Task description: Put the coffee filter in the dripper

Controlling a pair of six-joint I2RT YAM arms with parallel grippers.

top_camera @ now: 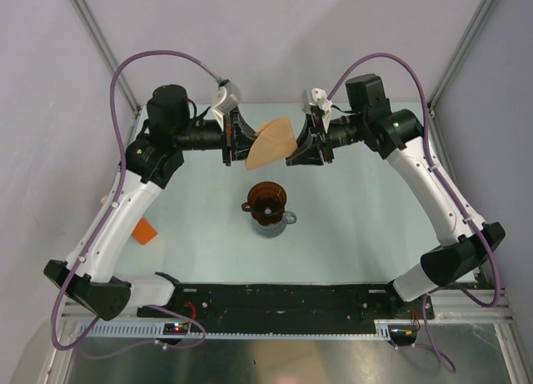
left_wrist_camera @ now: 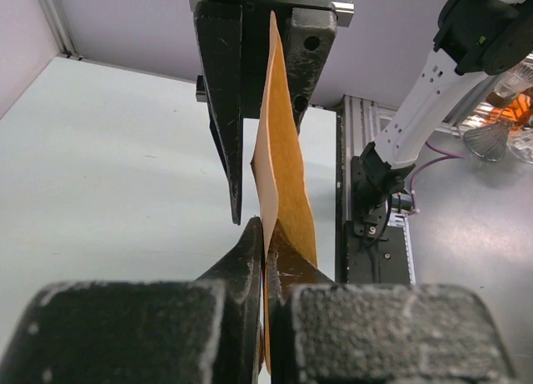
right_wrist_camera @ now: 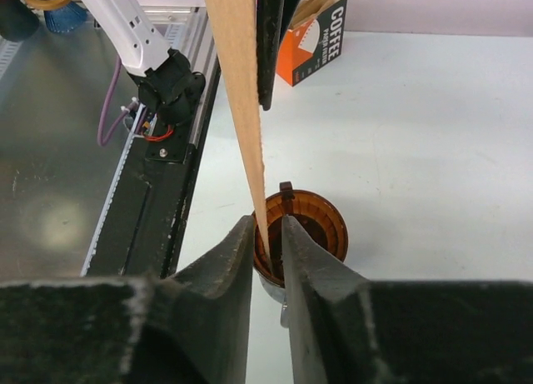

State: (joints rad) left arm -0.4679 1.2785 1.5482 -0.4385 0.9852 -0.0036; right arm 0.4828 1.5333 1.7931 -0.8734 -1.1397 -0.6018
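The coffee filter (top_camera: 273, 142), thin light-tan paper folded flat, hangs in the air between both raised arms. My left gripper (top_camera: 240, 144) is shut on its left edge; the left wrist view shows the paper (left_wrist_camera: 283, 151) pinched between the closed tips (left_wrist_camera: 268, 234). My right gripper (top_camera: 298, 147) faces it from the right. In the right wrist view its jaws (right_wrist_camera: 268, 226) stand a little apart, and the filter's (right_wrist_camera: 237, 84) pointed edge hangs in the gap, unclamped. The dripper (top_camera: 266, 199), a reddish-brown cone (right_wrist_camera: 321, 217), stands on the table below the filter, on a clear glass jug (top_camera: 279, 223).
An orange coffee-filter box (top_camera: 145, 231) lies at the table's left, also seen in the right wrist view (right_wrist_camera: 312, 38). The black rail (top_camera: 283, 299) with the arm bases runs along the near edge. Frame posts (top_camera: 100, 42) stand at the back corners.
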